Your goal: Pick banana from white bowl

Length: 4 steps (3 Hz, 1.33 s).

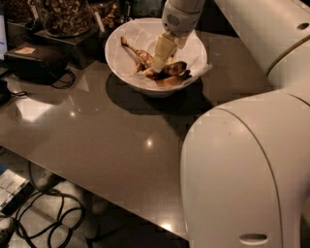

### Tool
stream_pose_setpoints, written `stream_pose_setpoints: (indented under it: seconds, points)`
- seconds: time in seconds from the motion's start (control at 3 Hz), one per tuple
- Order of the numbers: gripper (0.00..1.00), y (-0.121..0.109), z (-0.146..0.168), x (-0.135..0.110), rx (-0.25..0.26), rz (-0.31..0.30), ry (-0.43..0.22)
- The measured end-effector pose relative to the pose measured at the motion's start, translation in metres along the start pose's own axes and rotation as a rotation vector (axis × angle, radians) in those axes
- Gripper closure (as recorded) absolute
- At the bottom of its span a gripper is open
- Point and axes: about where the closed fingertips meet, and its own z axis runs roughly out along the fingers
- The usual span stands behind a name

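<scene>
The white bowl (121, 58) stands at the back of the dark table, lined with crumpled white paper. A brown, overripe banana (170, 69) lies in it, its stem pointing to the back left. My gripper (160, 60) reaches down into the bowl from above, its tip right at the banana's middle. The gripper hides part of the banana. Whether it holds the banana does not show.
A glass jar of nuts (63, 14) stands on a dark stand behind the bowl at the left. A black box with cables (36, 60) sits at the left edge. My white arm (242, 164) fills the right foreground. Cables (53, 213) lie on the floor below the table's front edge.
</scene>
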Motion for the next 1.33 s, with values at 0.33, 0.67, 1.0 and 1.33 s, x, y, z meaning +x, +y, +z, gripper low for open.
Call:
stream_pose_setpoints:
  seconds: [0.33,0.67,1.0,1.33]
  points:
    - [0.30,0.002,-0.005,0.003,0.019,-0.004,0.012]
    - [0.38,-0.004,-0.008,0.011,0.039,0.024,0.025]
    - [0.42,-0.008,-0.007,0.014,0.046,0.039,0.037]
    - [0.35,-0.010,-0.003,0.017,0.043,0.051,0.053]
